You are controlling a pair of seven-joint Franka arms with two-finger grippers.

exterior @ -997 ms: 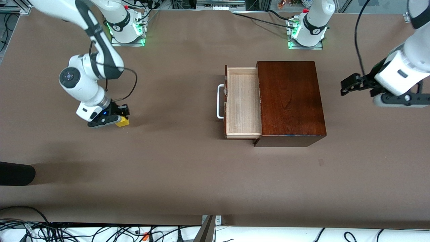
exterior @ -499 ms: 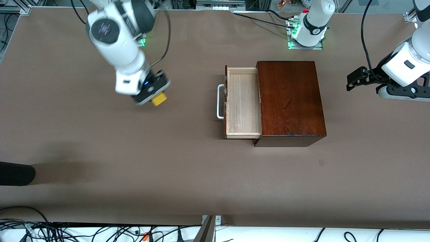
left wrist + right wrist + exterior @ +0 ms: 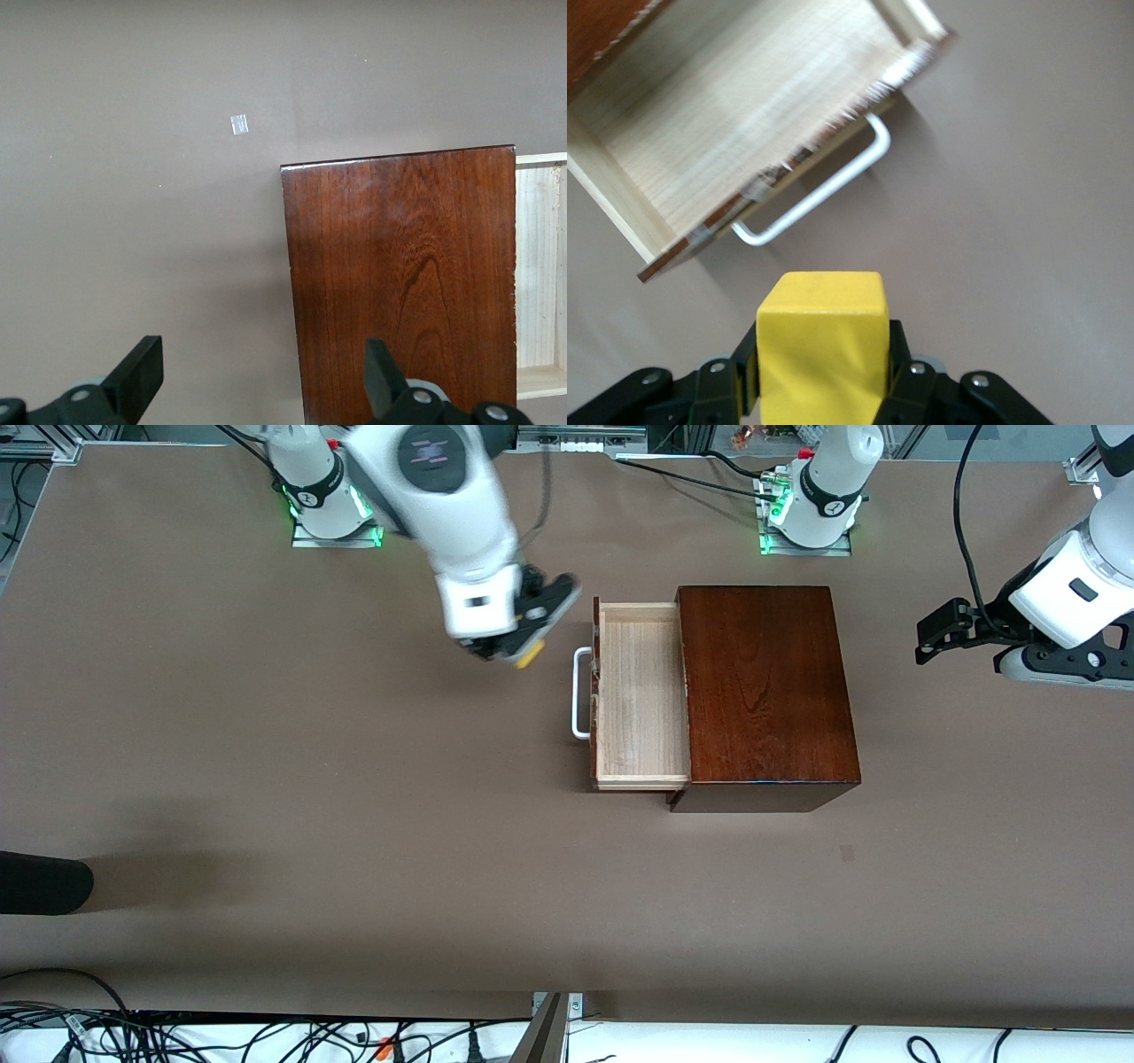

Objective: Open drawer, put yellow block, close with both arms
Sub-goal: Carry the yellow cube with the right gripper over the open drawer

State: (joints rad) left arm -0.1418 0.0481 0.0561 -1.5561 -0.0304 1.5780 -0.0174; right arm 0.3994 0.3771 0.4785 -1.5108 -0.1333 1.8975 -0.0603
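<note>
The block [image 3: 821, 341] sits pinched between the right gripper's [image 3: 523, 646] fingers [image 3: 897, 354], its yellow top and front face sticking out past them. Gripper and block hang in the air over bare table [image 3: 354, 797], just beside the handle [image 3: 580, 693] and short of the drawer [image 3: 640, 695]. The drawer is pulled out toward the right arm's end of the table, its pale floor uncovered, with nothing in it. The box [image 3: 764, 691] stands shut in on no side; brown table lies all round it. The right arm reaches out from its base, wrist tilted down toward the drawer. The left gripper [image 3: 939, 631] waits in the air, well apart from the box at the left arm's end, fingers [image 3: 142, 372] spread wide and holding nothing.
</note>
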